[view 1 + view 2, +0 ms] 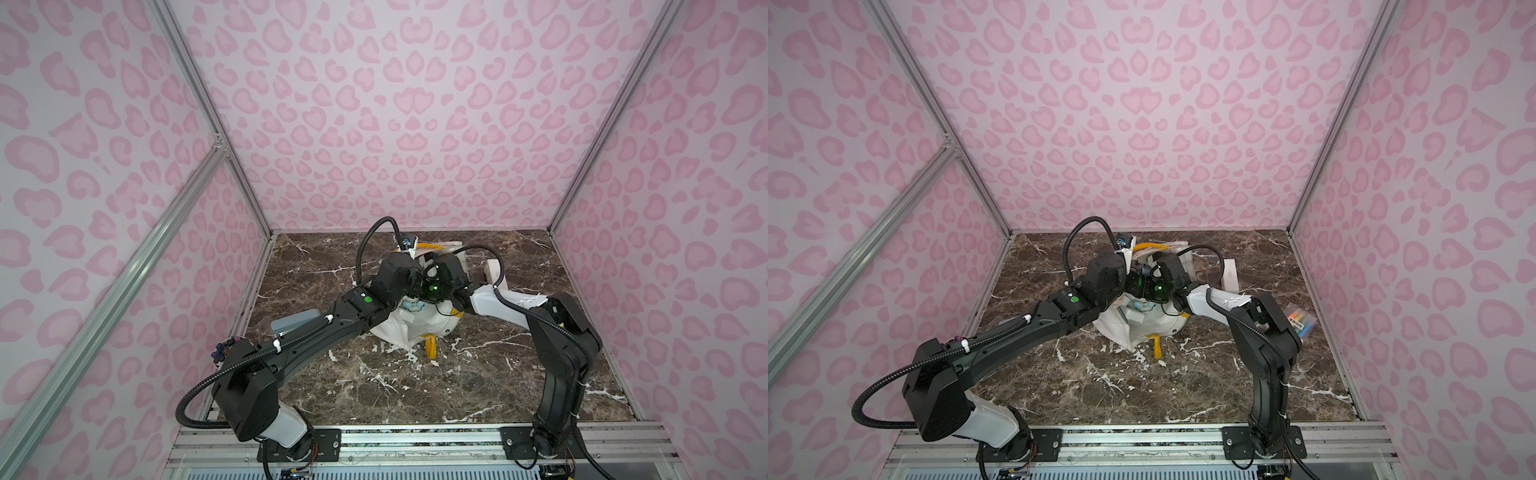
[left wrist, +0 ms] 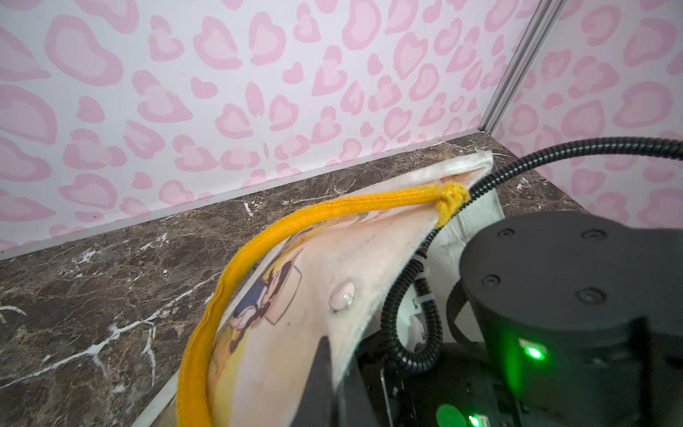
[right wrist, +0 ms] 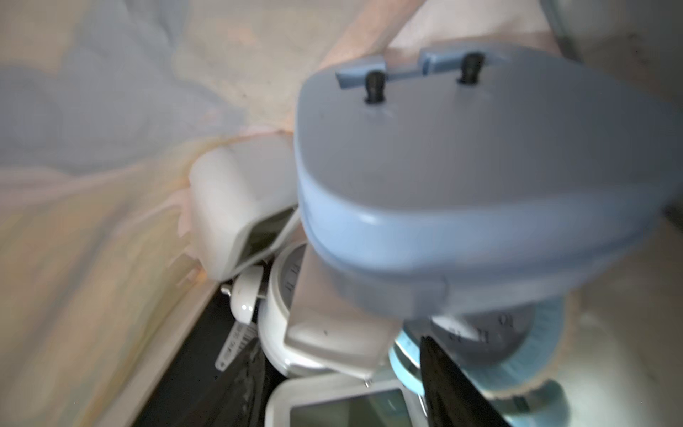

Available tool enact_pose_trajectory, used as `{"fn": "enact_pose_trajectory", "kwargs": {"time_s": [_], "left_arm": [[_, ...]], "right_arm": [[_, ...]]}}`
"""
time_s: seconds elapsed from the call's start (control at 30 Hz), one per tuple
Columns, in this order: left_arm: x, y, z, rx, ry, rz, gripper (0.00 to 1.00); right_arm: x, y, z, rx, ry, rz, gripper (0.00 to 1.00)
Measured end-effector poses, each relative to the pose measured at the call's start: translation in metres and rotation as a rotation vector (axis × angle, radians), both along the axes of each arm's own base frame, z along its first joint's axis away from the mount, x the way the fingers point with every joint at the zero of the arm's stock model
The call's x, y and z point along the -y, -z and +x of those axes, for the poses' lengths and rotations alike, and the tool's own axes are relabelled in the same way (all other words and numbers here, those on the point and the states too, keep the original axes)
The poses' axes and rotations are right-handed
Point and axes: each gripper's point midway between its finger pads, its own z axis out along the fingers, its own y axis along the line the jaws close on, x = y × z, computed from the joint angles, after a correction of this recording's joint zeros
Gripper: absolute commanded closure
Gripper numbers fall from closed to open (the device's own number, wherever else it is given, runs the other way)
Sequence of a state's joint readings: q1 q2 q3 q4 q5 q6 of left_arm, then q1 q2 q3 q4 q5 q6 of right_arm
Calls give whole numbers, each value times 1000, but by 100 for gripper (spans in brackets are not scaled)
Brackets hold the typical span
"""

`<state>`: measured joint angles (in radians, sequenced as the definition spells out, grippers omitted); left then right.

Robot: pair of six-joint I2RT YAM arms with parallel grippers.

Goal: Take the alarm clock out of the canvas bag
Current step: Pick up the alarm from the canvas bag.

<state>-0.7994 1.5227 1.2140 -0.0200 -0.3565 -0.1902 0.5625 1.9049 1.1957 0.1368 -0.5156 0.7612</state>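
Note:
The white canvas bag (image 1: 399,332) (image 1: 1125,332) with yellow handles (image 2: 258,236) lies mid-table. My left gripper (image 2: 338,373) is shut on the bag's rim (image 2: 369,258) and holds the mouth up. My right gripper (image 3: 339,343) is inside the bag, among several clocks. A white digital alarm clock (image 3: 340,403) lies between its part-open fingers (image 3: 443,384), not yet gripped. A blue-grey clock (image 3: 462,166) looms close above. A white round clock (image 3: 275,318) and a light blue round one (image 3: 491,332) lie behind. In both top views the wrists hide both grippers.
On the brown marble table (image 1: 415,386) a grey-blue box (image 1: 295,322) lies at the left. A white box (image 1: 1229,274) is at the back right, and a clear pack of coloured markers (image 1: 1300,322) lies behind my right arm. Pink patterned walls close three sides.

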Motion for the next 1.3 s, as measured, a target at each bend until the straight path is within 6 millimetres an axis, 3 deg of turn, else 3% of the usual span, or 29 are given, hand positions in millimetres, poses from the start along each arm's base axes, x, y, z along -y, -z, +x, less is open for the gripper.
{"fn": "enact_pose_trajectory", "kwargs": {"time_s": [0.73,1.13,1.3], "left_arm": [[8,-5,1,11,32,8,96],[9,-5,0,10,36,7,97],[9,-6,1,16,31,4,97]], "right_arm": [[-15,9,13,-90,47,45,37],[-14,11,12,-107,51,38,48],[-15,11,11,-108,51,34,57]]}}
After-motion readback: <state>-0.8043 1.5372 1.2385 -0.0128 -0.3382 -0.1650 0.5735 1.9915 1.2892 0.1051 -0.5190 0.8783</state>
